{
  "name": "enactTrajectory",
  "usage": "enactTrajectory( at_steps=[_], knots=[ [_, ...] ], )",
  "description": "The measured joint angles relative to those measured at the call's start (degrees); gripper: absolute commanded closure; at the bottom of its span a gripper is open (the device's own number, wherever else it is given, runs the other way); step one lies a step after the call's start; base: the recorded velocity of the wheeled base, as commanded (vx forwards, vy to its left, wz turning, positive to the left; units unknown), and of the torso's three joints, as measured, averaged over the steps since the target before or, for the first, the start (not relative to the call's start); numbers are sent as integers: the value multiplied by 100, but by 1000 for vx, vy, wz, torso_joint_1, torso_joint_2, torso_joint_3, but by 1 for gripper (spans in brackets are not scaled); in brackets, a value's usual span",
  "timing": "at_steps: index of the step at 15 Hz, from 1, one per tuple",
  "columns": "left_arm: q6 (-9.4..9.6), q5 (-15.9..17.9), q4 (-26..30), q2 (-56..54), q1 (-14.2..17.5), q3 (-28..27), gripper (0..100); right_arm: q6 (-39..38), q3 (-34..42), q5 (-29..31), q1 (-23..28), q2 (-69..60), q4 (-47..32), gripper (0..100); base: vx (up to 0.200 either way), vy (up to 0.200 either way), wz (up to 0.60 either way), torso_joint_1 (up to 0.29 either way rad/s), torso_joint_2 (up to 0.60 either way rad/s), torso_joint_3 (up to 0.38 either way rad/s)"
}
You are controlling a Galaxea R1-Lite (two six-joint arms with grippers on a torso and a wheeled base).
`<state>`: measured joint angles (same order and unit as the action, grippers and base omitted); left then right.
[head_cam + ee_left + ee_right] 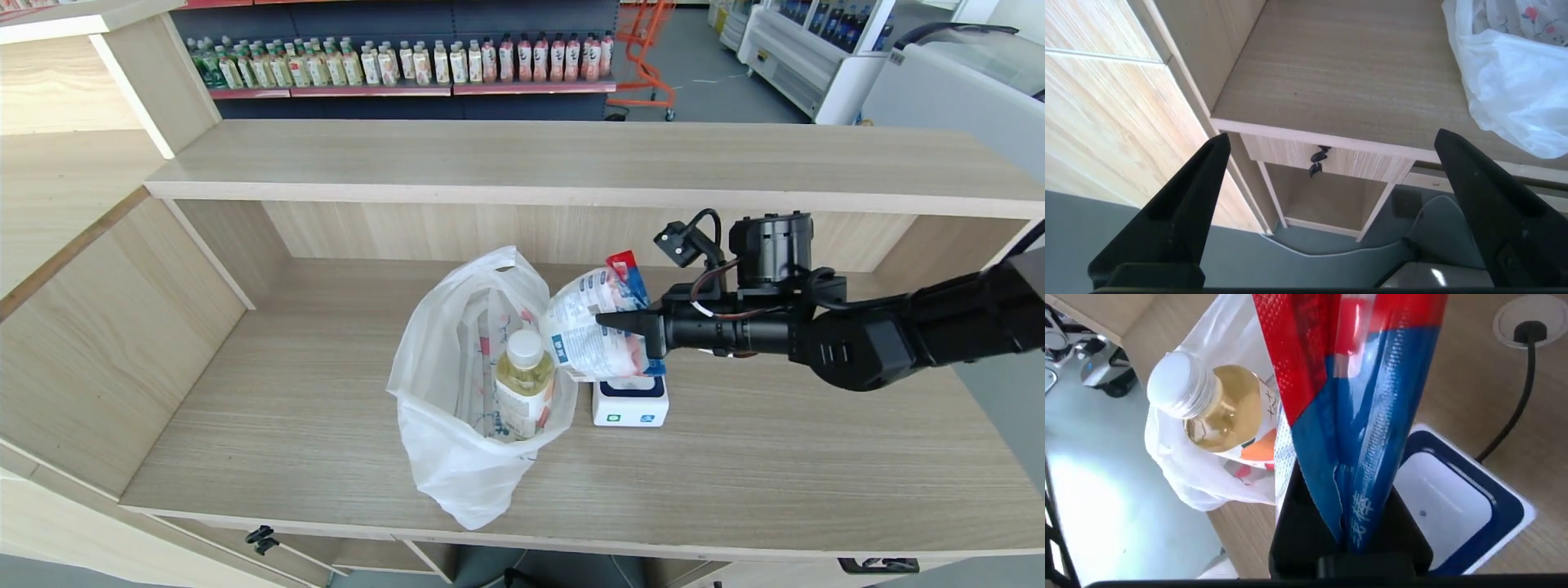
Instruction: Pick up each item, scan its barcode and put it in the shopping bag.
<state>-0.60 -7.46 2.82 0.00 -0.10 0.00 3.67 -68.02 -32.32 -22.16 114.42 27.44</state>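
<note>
My right gripper is shut on a snack pouch, white with a red and blue edge, held in the air beside the mouth of the white shopping bag and just above the small white barcode scanner. In the right wrist view the snack pouch rises from between the fingers, with the blue-rimmed scanner under it. A bottle of yellow drink with a white cap stands inside the bag, the bottle seen from above. My left gripper stands open higher than the counter's front left corner, holding nothing.
The work surface is a recessed wooden counter with side walls and a raised shelf behind. A black cable runs from the scanner to a grommet in the counter. A drawer handle sits under the front edge.
</note>
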Motion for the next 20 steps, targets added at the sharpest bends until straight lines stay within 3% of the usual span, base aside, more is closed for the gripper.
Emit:
enactTrajectory(
  at_steps=[4, 5, 7, 12, 14, 16, 20],
  knots=[
    [2, 2, 0, 0, 0, 0, 0, 256, -406, 7, -230, 694, 364, 100, 0, 0, 0, 0, 0, 0],
    [2, 2, 0, 0, 0, 0, 0, 344, -455, 11, -232, 823, 375, 0, 0, 0, 0, 0, 0, 0],
    [0, 0, -2, 0, 0, 0, 0, 319, -647, 9, -236, 1067, 457, 0, 0, 0, 0, 0, 0, 0],
    [0, 2, -2, 0, 2, 0, 0, -968, -1452, 7, -405, 1146, 542, 0, 0, 0, 0, 0, 0, 0],
    [0, 2, -2, 0, 2, 0, 0, -1163, -1353, 11, -410, 801, 545, 0, 0, 0, 0, 0, 0, 0],
    [0, 2, -2, 0, 0, 0, 0, -1215, -692, 11, -280, 193, 545, 0, 0, 0, 0, 0, 0, 0],
    [0, 2, 0, 0, 0, 0, 0, -1253, 1687, 5, 282, -1892, 505, 0, 0, 0, 0, 0, 0, 0]
  ],
)
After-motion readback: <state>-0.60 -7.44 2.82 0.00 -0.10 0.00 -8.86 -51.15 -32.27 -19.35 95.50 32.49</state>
